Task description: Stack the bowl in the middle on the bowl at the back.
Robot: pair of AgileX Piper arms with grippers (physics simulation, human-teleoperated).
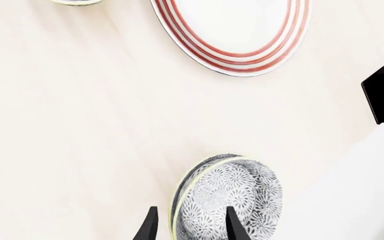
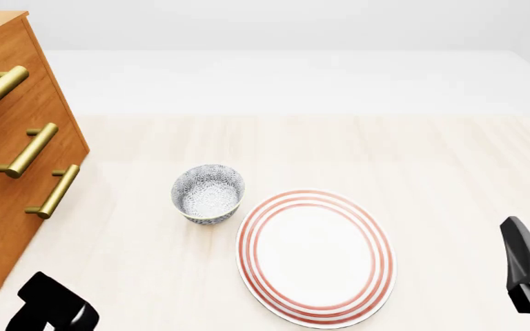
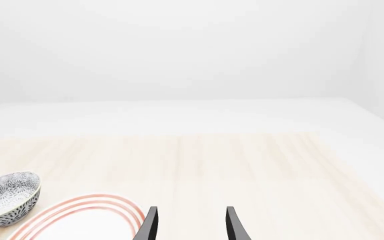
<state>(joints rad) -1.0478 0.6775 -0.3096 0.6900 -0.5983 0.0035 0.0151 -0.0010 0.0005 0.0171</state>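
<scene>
The left fingers stand apart, straddling the near wall of the bowl in the middle: one finger inside it, the other outside, not closed on the rim. The bowl at the back sits on the desk, under the bowl in the middle. The right fingers hang open over the desk beside the plate, well apart from both bowls.
</scene>
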